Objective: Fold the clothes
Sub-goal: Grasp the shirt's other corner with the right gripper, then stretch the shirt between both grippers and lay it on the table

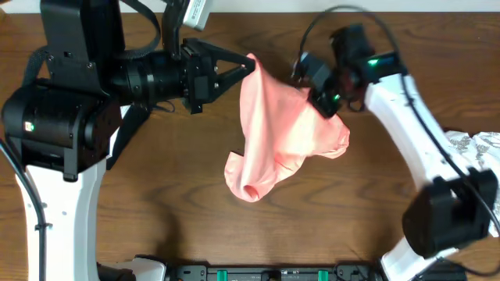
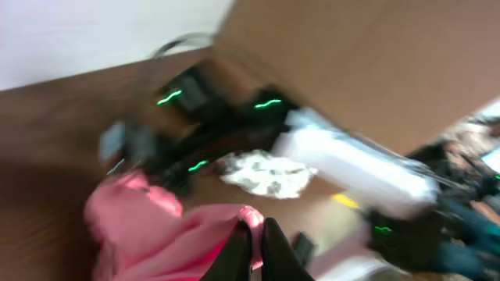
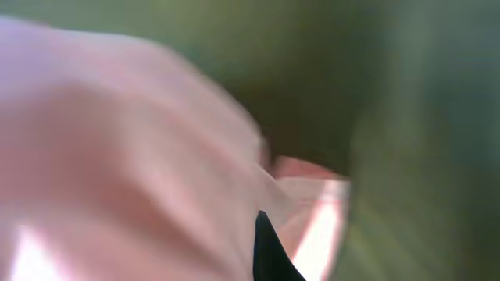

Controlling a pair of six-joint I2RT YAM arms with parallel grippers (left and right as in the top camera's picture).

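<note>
Wide view from above: the brown wooden table (image 1: 156, 203) fills the frame, with the bulky black-and-white left arm (image 1: 62, 117) reaching in from one side and the slimmer white right arm (image 1: 414, 133) bending in from the other.

Between them, in the upper middle of the table, is the salmon-pink soft fabric garment (image 1: 285, 136). It's bunched and strung between the two arms. Its top edge is raised, and its lower end droops into a rounded fold toward the front of the table.

The left gripper (image 1: 248, 65) has its black fingers drawn to a point on the garment's upper left corner. The left wrist camera agrees: the jaws are pressed together at the bottom of the shot (image 2: 256, 246), with pink fabric (image 2: 156, 226) pinched between them and spilling away to one side.

The right gripper (image 1: 322, 103) sits on the garment's upper right edge. It is closed, and the fabric runs straight up into it. Its own camera is heavily blurred, showing just a wall of pink (image 3: 117, 156) and one dark fingertip (image 3: 269, 254) poking up against the cloth.

Smallest of all, a crumpled white cloth with grey leaf print (image 1: 476, 144) lies at the far right edge, well apart from the garment and beside the right arm's base. It's also glimpsed in the left wrist view (image 2: 266, 173).
</note>
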